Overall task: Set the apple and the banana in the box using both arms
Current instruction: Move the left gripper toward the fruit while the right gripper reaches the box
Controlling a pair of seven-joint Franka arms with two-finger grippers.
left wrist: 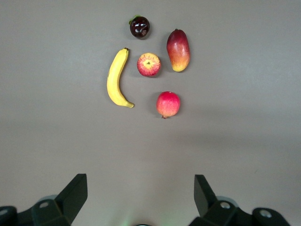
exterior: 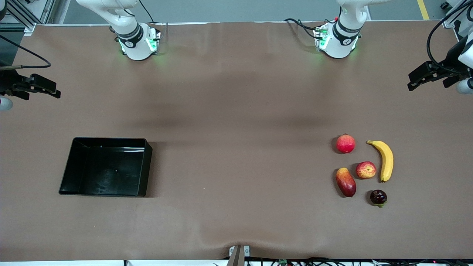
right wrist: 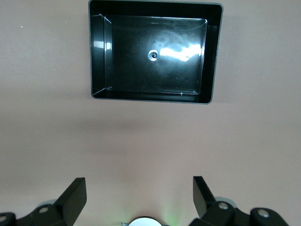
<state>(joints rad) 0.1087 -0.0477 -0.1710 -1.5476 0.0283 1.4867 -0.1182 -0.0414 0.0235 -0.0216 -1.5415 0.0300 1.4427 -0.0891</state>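
Box (exterior: 146,162) sits empty on bench (exterior: 236,111), toward right arm's end. Apple (exterior: 366,170) and banana (exterior: 385,159) lie among fruit at left arm's end. Left end effector (left wrist: 141,190) over bare bench, fingers apart; right end effector (right wrist: 139,190) likewise, apart.

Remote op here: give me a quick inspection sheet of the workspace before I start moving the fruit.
Surface: brown table, slightly wrinkled.
Job's things: streaky red-yellow apple beside long yellow banana; glossy black box holds nothing, toward the right arm's end.
Clutter: plain red round fruit, red-yellow mango, dark purple fruit.
Grippers: left gripper and right gripper open, waiting at the table's ends.
Cables: black cables at the left arm's base.
Surroundings: grey floor with a yellow stripe.
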